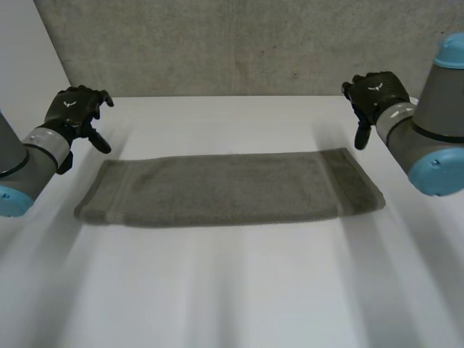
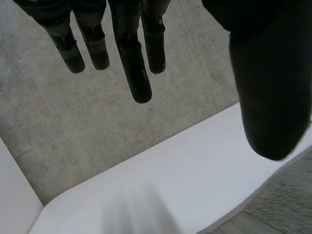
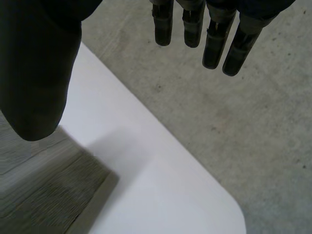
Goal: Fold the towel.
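Left hand and right hand hover above the white table, fingers straight and apart, holding nothing. From the head view I see the grey towel lying flat between them as a long strip. Each wrist view adds a towel corner beside the thumb and grey concrete past the table's edge.

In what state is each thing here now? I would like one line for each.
towel: spread flat on the table, a long strip, touched by neither hand.
left hand: open, empty, near one end of the towel.
right hand: open, empty, near the other end.
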### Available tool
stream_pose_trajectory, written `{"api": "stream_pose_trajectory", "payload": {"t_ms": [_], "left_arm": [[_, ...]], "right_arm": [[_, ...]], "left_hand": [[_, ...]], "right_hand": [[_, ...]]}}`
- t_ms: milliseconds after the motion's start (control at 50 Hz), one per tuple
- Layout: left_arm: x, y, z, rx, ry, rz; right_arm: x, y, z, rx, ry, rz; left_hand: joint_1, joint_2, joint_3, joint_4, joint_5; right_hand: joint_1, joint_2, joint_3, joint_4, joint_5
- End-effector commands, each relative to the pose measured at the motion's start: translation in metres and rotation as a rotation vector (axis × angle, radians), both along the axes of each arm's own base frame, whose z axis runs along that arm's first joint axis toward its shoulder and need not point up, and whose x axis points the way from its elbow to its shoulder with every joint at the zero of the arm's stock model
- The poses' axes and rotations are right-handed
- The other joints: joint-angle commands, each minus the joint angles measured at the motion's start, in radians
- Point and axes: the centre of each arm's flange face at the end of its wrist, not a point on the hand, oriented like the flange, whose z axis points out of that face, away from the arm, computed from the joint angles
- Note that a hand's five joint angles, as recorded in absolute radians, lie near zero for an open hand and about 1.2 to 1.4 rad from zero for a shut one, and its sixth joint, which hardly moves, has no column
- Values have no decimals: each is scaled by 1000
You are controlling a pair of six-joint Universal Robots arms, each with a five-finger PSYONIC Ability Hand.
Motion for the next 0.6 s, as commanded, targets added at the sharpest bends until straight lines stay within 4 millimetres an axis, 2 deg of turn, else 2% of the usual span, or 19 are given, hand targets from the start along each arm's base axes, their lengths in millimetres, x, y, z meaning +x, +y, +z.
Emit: {"api": "stream_pose_trajectory", "payload": {"t_ms": [20,60,80,120,140,160,200,240,320,400,580,600], "left_arm": [[2,33,5,37,5,-5],[2,38,4,40,4,-5],[2,43,2,39,4,-5],[2,46,0,36,5,-5],[2,49,-5,38,6,-5],[2,49,-5,38,6,-5],[1,54,-14,41,6,-6],[1,56,-17,42,4,-6],[-3,59,-26,42,4,-17],[-4,61,-30,42,4,-20],[-2,61,-32,36,4,-16],[-2,61,-32,36,4,-15]], "right_arm": [[-16,34,-15,92,34,-4],[-23,43,-31,139,50,-14],[-23,43,-31,139,51,-14],[-31,47,-49,182,73,-19],[-31,47,-49,182,73,-19],[-34,48,-58,198,92,-21],[-37,48,-66,206,110,-23],[-42,45,-83,210,144,-22],[-43,43,-96,201,165,-9],[-40,40,-112,195,168,13],[-40,34,-124,183,165,11],[-40,32,-127,185,165,11]], "left_hand": [[-56,-640,-59,-59,-24],[-56,-640,-59,-59,-24],[-59,-643,-62,-62,-26],[-56,-640,-59,-59,-24],[-56,-640,-59,-59,-24],[-56,-640,-59,-59,-24],[-56,-640,-59,-59,-24],[-56,-640,-59,-59,-24],[-56,-640,-59,-59,-24],[-56,-640,-59,-59,-24],[-59,-643,-62,-62,-27],[-59,-643,-62,-62,-27]], "right_hand": [[-63,-65,-71,-84,-57],[-63,-65,-71,-84,-57],[-63,-65,-71,-84,-57],[-63,-65,-71,-84,-57],[-63,-65,-71,-84,-57],[-63,-65,-71,-84,-57],[-63,-65,-71,-84,-57],[-63,-65,-71,-84,-57],[-41,-43,-49,-62,-35],[129,127,120,107,135],[502,500,494,481,508],[604,602,595,583,610]]}}
